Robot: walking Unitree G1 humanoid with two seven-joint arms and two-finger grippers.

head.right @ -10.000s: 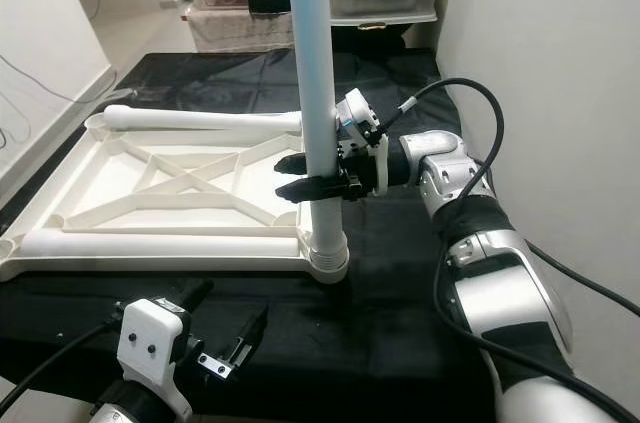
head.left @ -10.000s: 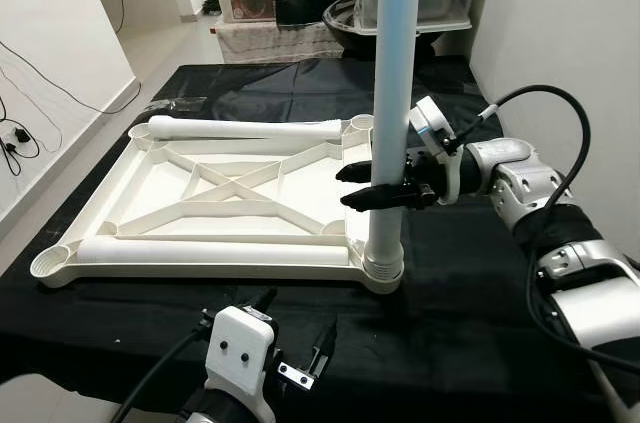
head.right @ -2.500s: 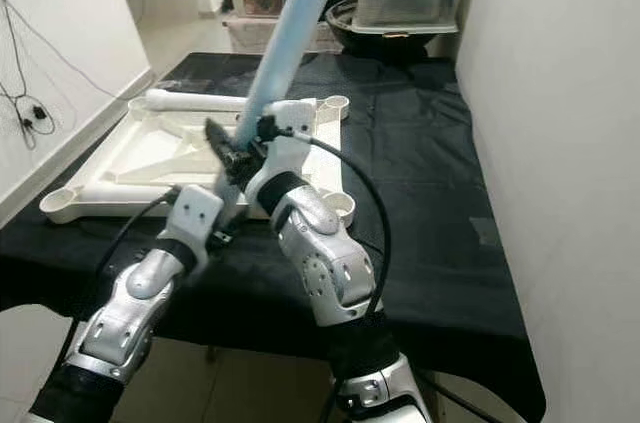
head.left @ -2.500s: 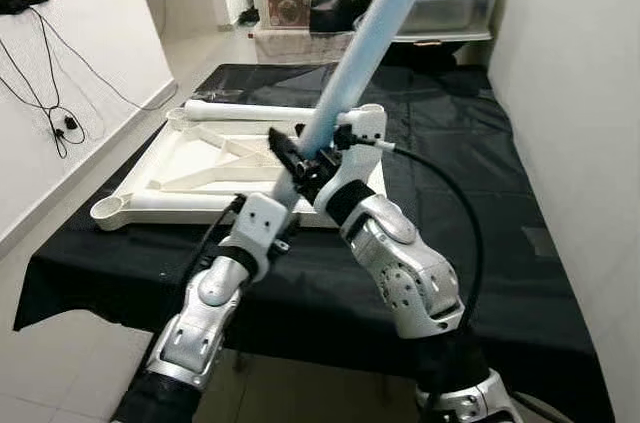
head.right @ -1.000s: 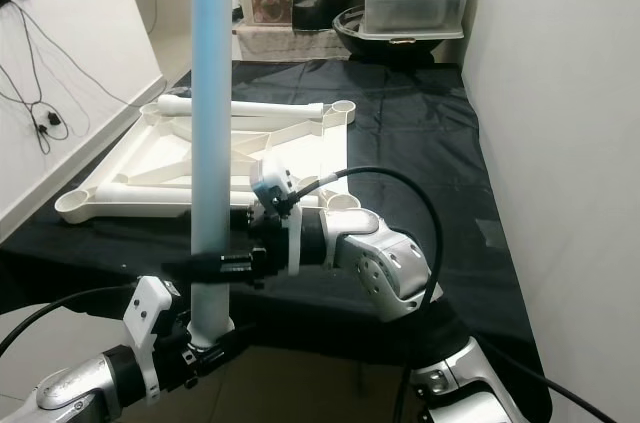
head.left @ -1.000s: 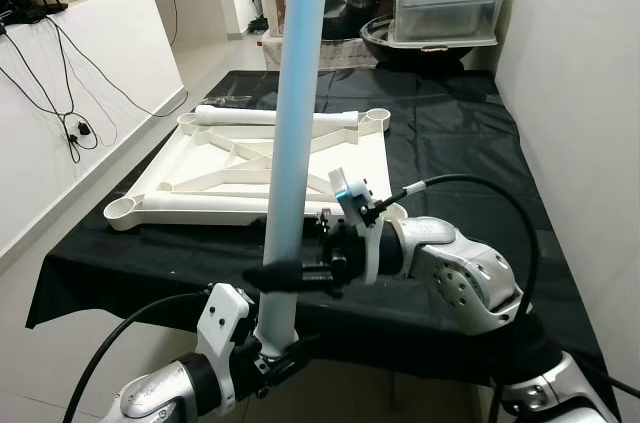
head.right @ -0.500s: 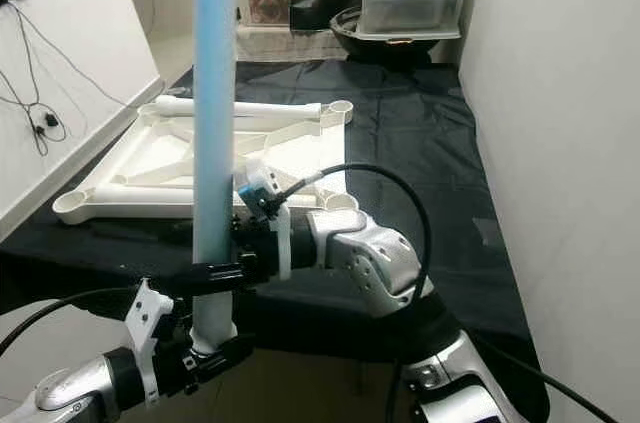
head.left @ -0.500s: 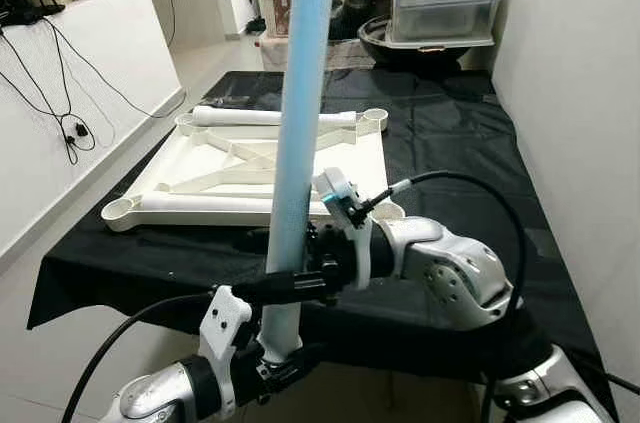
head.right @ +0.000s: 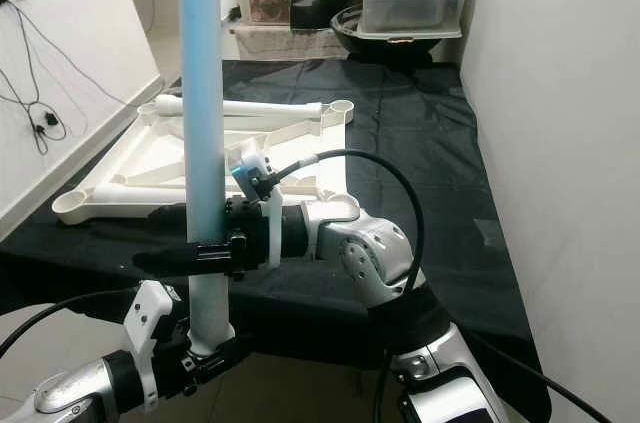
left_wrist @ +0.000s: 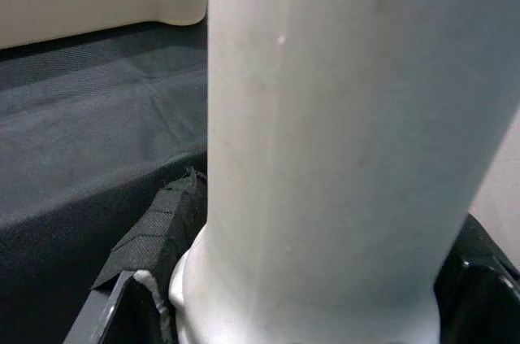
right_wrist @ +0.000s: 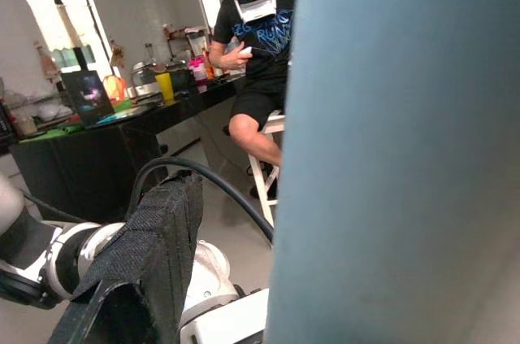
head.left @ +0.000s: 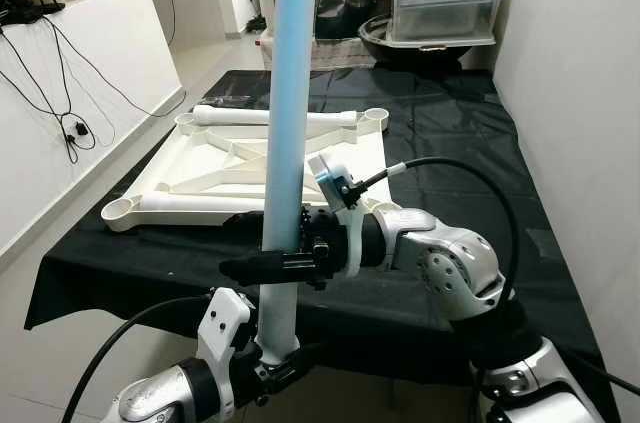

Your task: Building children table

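The left gripper (head.left: 275, 363) sits low and close to the robot, forearm reaching in from the lower left, its fingers (left_wrist: 150, 234) closed around the flared white foot of the pale blue leg (head.left: 285, 123). The leg is a smooth plastic tube held upright, well in front of the table's near edge and clear of it, its top running out of view. The right arm bends across from the right, silver elbow raised and forearm level, and the right gripper (head.left: 270, 265) is open around the same tube higher up, long black fingers (head.left: 245, 267) pointing left on either side of it. Beyond lies the white tabletop frame (head.left: 200, 178), a moulded ribbed rectangle with round corner sockets, flat on the table (head.left: 450, 153) draped in black cloth. Clear plastic bins (head.left: 445, 8) stand behind.
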